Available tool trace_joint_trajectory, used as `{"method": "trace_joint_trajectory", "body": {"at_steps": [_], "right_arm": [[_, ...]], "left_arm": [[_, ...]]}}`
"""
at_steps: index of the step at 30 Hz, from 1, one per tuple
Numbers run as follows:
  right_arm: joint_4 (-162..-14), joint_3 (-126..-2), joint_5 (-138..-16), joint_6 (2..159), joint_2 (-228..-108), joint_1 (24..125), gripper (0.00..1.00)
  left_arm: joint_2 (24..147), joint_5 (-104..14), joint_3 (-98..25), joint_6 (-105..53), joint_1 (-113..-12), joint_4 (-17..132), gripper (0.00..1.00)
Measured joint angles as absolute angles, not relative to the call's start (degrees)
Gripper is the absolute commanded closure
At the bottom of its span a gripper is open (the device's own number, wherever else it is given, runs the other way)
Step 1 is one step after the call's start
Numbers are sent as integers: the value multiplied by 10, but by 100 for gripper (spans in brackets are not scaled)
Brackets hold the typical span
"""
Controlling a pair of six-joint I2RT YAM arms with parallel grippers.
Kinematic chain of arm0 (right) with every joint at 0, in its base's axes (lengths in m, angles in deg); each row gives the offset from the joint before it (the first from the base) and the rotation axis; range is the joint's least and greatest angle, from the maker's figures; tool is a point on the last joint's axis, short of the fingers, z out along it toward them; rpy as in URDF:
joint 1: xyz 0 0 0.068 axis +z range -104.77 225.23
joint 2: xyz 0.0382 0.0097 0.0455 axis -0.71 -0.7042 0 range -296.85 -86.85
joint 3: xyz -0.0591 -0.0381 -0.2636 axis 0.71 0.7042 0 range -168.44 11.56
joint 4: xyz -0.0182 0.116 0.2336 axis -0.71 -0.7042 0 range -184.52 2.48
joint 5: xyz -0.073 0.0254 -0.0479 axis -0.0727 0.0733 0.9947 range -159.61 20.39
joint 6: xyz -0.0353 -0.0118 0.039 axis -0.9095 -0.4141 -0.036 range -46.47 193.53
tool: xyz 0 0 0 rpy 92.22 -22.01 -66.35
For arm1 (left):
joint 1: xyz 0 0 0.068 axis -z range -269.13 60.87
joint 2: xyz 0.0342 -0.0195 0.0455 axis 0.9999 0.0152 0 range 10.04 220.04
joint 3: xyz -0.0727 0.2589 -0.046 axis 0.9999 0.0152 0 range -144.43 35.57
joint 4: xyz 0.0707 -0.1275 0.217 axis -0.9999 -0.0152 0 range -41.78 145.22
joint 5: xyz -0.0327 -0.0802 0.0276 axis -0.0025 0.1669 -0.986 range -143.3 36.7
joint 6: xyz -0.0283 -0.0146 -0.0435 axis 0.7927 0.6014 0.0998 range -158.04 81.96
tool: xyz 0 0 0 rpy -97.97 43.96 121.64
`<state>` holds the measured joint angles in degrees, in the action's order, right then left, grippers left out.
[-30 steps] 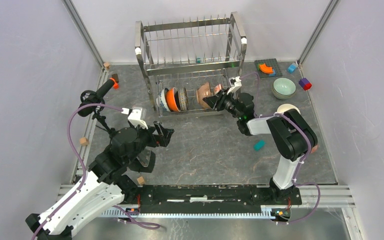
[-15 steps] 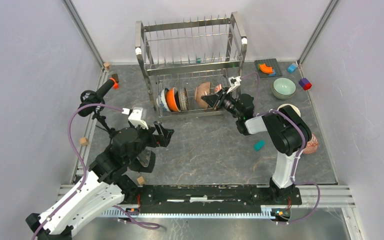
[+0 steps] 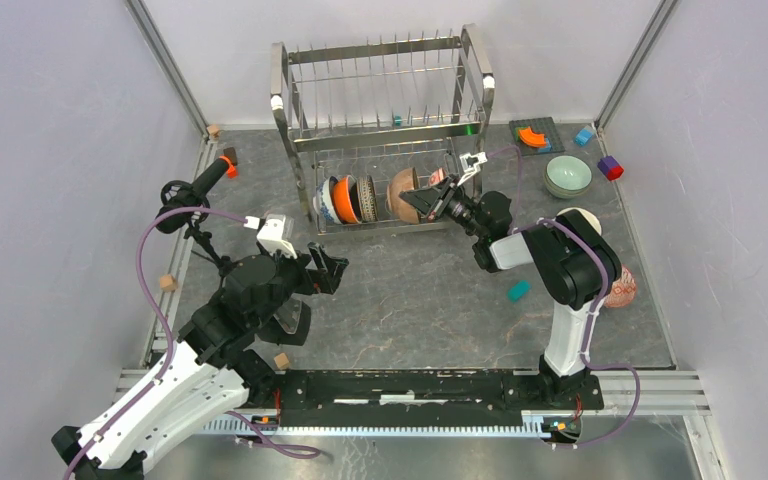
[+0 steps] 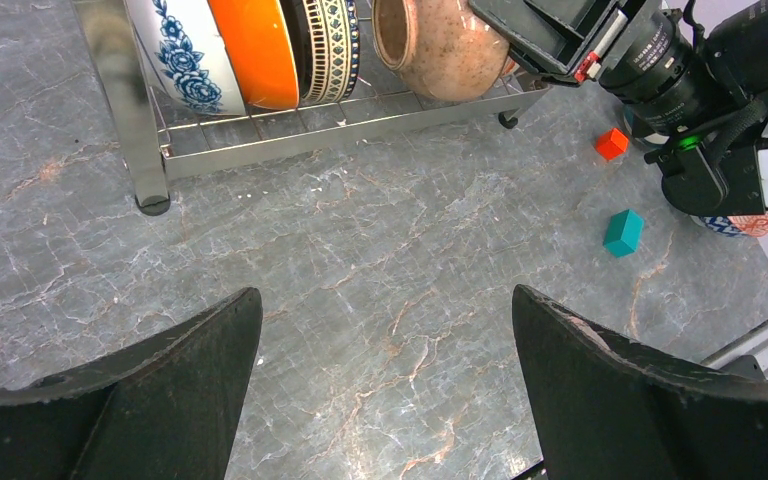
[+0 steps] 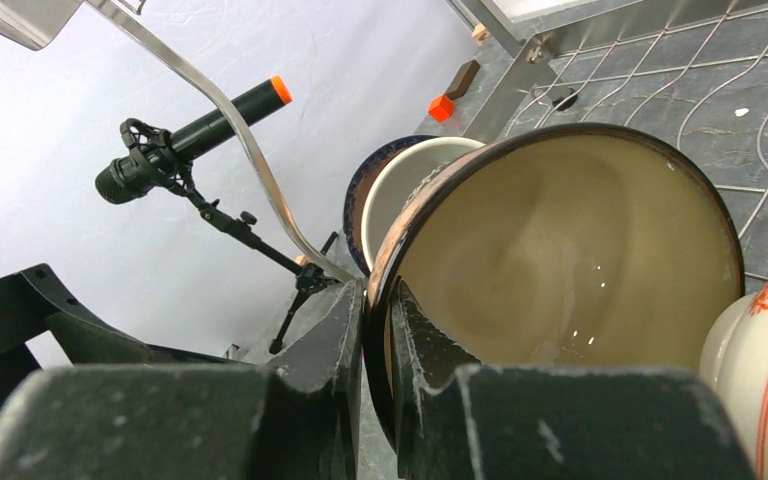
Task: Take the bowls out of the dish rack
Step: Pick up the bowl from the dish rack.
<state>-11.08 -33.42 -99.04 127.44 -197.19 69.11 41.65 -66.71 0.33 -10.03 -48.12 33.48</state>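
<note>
The steel dish rack (image 3: 282,95) stands at the back. Its lower tier holds a blue-and-white bowl (image 4: 175,50), an orange bowl (image 4: 255,45), a band-patterned bowl (image 4: 325,45) and a speckled brown bowl (image 3: 400,193) on edge. My right gripper (image 5: 378,300) reaches into that tier from the right. It is shut on the brown bowl's (image 5: 560,250) rim, one finger inside and one outside. A white bowl with red pattern (image 5: 765,360) sits just beside it. My left gripper (image 4: 385,340) hangs open over bare table, in front of the rack.
On the table at right are a pale green bowl (image 3: 568,176), a cream bowl (image 3: 577,216) partly behind my right arm, and a red-patterned bowl (image 3: 622,290). A teal block (image 4: 622,232) and an orange block (image 4: 611,143) lie nearby. A microphone stand (image 3: 195,190) is at left.
My right gripper's jaws have closed onto the brown bowl's rim, and the bowl has shifted slightly left in the rack. The left arm has not moved.
</note>
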Motion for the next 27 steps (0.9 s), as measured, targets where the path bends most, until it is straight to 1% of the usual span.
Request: {"method": "trace_joint_trajectory", "body": {"at_steps": [20, 27], "right_arm": [[-56, -334, -1009, 1383, -1974, 692, 100], [-62, -306, -1011, 1404, -1944, 691, 100]], "left_arm": [[417, -667, 3, -100, -481, 335, 0], [413, -670, 3, -100, -481, 335, 0]]}}
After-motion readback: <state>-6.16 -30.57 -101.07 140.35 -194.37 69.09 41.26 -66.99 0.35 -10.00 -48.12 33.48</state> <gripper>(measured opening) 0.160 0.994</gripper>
